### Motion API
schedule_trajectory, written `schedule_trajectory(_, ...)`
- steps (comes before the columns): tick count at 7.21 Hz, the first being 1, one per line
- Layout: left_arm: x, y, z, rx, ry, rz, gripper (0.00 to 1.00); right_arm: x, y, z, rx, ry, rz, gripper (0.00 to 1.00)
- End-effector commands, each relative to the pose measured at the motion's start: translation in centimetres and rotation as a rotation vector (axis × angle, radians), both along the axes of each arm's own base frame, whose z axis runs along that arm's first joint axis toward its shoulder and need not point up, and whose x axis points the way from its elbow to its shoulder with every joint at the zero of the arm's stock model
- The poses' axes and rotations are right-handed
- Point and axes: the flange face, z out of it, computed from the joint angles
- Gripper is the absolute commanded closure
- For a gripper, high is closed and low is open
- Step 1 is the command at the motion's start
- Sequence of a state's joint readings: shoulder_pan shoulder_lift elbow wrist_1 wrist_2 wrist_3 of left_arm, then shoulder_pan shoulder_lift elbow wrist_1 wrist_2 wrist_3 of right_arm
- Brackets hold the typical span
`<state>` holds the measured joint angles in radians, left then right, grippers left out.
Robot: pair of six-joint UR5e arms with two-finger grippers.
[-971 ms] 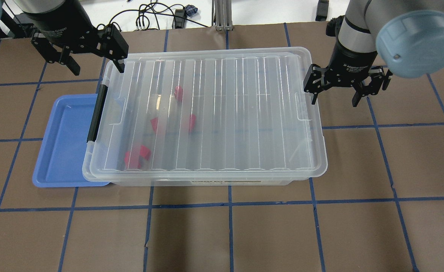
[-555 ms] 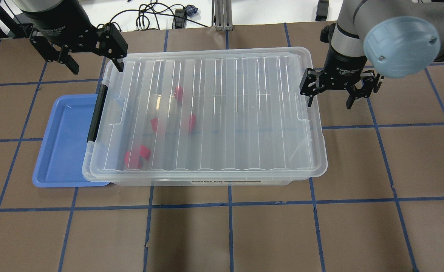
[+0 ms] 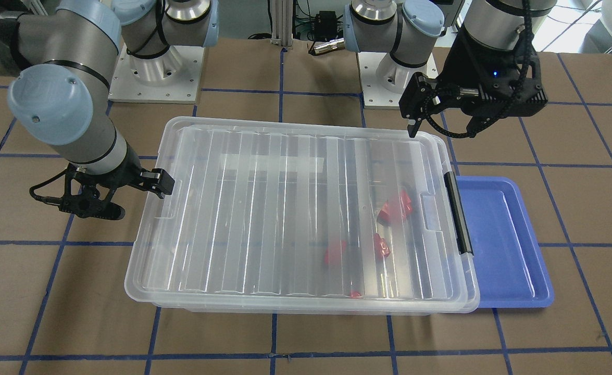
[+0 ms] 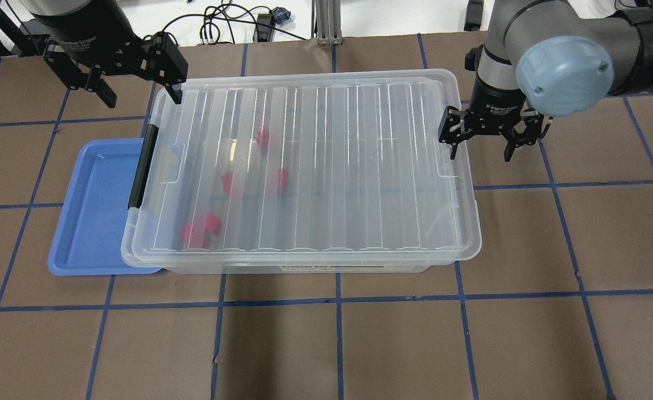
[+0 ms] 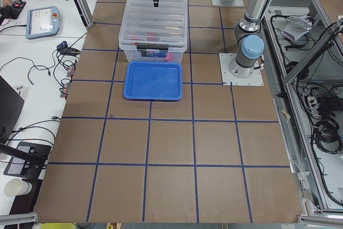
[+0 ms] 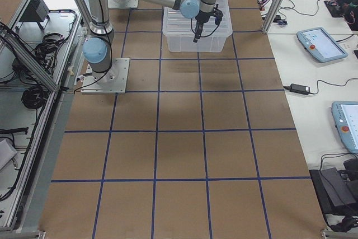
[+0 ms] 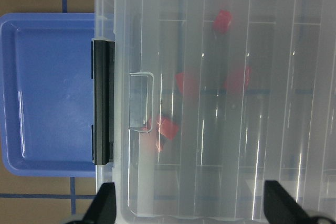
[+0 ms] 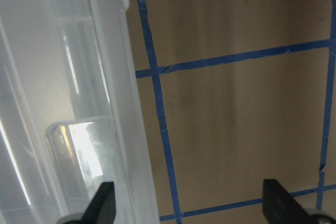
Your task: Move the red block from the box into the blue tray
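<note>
While the lid [image 4: 359, 166] is sitting shut on the box [image 4: 220, 269], the task is standing at its very start, judging by how things are lying. No red block is resting in the blue tray [image 4: 93, 211], which is showing only bare plastic. Every step is waiting to be done: lifting the lid away, picking one block out and setting it in the tray.

The box is lying midway along the table [image 4: 359, 344], well away from every corner, its latch end pointing toward the table's left edge. The tray is lying just beside that end, its nearest rim tucked under the box's overhanging lip. Through the ribbed lid the red blocks [image 4: 282, 180] are showing, at least four, all gathered in the half nearer the latch.

The left hand [image 4: 144, 101] is hovering by the latch-end corner of the box, fingers spread wide and gripping nothing. The right hand [image 4: 480, 155] is hanging at the opposite end, likewise wide open and empty, one finger above the lid's rim and the other over bare table.
</note>
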<state>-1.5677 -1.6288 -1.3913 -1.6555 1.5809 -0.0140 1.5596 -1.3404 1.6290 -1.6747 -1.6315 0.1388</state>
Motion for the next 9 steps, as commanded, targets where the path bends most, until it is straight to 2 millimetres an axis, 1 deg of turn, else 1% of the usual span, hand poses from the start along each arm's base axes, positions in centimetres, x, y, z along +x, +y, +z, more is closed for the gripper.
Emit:
schedule_trajectory(1, 0.0, -0.3, -0.6, 0.012, 0.000, 0.003, 0.00, -0.5, -0.5, -0.8, 0.009, 0.020, 0.007, 0.00)
schedule_trajectory(2, 0.0, -0.1, 0.2, -0.006, -0.001, 0.001, 0.00, -1.5, -0.6, -0.8, 0.011, 0.050, 0.006, 0.00)
schedule_trajectory(4, 0.0, 0.3, 0.5, -0.011, -0.001, 0.001, 0.00, -2.6, -0.9, -0.4, 0.009, 0.083, 0.010, 0.00)
schedule_trajectory(5, 0.0, 0.2, 0.1, -0.002, -0.001, 0.001, 0.00, -2.6, -1.0, -0.2, 0.004, 0.085, 0.010, 0.00)
schedule_trajectory(8, 0.0, 0.2, 0.2, -0.005, 0.001, 0.003, 0.00, -2.8, -0.9, -0.1, 0.003, 0.087, 0.013, 0.00)
schedule_trajectory(9, -0.1, 0.3, 0.0, 0.000, -0.001, 0.001, 0.00, -2.8, -0.8, 0.1, 0.001, 0.080, 0.044, 0.00)
